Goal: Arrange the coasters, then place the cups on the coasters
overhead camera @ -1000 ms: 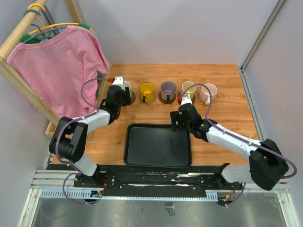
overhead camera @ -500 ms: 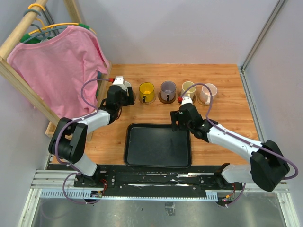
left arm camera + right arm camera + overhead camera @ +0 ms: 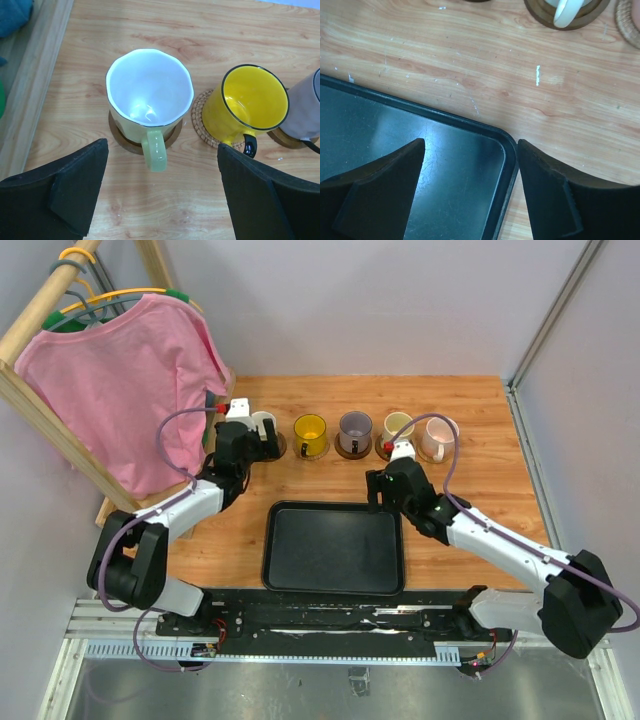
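Observation:
Five cups stand in a row at the far side, each on a coaster: white (image 3: 264, 425), yellow (image 3: 310, 432), grey-purple (image 3: 354, 428), cream (image 3: 398, 426) and pink (image 3: 441, 435). In the left wrist view the white cup (image 3: 149, 87) sits upright on a dark brown coaster (image 3: 121, 142). Its handle points at my left gripper (image 3: 161, 146), which is wide open and grips nothing. The yellow cup (image 3: 252, 100) rests on a tan woven coaster (image 3: 199, 120). My right gripper (image 3: 471, 145) hangs open over the tray's far right corner, near the cream cup's brown coaster (image 3: 540, 14).
A black tray (image 3: 335, 580) lies in the near middle of the wooden table. A wooden rack with a pink shirt (image 3: 120, 380) stands at the left, its base rail (image 3: 30, 90) close beside the white cup. A wall frame runs along the right edge.
My left gripper has opened and let go of the white cup, then drawn back a little. The right arm has shifted slightly toward the far right, still open.

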Controlling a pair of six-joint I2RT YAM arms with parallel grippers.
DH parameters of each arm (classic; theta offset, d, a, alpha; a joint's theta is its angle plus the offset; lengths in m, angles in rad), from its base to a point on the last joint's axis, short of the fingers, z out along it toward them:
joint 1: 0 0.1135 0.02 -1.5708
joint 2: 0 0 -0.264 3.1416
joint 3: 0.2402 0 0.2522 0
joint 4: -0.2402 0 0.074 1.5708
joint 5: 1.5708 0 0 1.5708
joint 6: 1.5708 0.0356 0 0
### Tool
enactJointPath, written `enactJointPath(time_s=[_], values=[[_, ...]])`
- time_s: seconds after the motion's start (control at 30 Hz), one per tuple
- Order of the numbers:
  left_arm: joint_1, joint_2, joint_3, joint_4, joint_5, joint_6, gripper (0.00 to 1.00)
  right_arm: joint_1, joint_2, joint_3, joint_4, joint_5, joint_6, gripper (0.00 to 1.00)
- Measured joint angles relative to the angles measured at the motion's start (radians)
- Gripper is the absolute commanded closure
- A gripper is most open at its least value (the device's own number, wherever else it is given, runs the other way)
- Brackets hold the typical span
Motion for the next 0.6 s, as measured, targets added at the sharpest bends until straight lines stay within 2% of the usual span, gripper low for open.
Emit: enactJointPath(time_s=[0.2, 0.6], values=[[0.0, -0.003, 0.0, -0.025, -0.024, 0.011, 0.06, 0.0, -0.052, 0.0, -0.002, 0.036, -0.005, 0.24], [0.0, 0.019, 0.0, -0.098, -0.097, 0.011, 0.06, -0.005, -0.054, 0.0, -0.006, 0.047, -0.006, 0.24]])
